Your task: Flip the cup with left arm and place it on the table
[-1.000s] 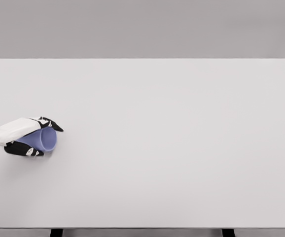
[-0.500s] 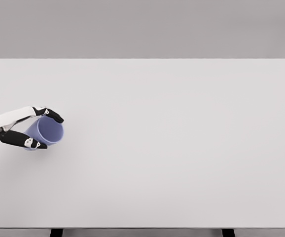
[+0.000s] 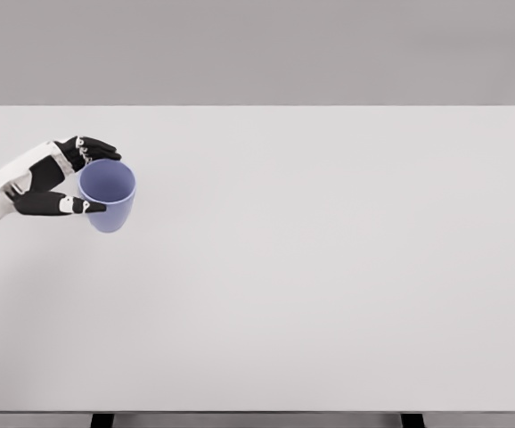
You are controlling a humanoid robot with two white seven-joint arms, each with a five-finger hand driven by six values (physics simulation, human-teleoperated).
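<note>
We've got the left hand (image 3: 57, 178) wrapped around the blue cup (image 3: 108, 195), fingers pinching it near the rim, mouth up, at the white desk's (image 3: 329, 267) far-left side.

I can read no text, label, brand or number anywhere here, on the cup (image 3: 108, 194) or otherwise.

Vantage: the head camera is sitting high at the near long edge of the table (image 3: 329, 294), looking down and forward across it.
Facing: it is aiming toward the far edge and the plain grey wall (image 3: 257, 49) filling the top of the frame.
Nearness: it is standing back far enough to take in the whole tabletop.
Shared ground: only one view is running here.
</note>
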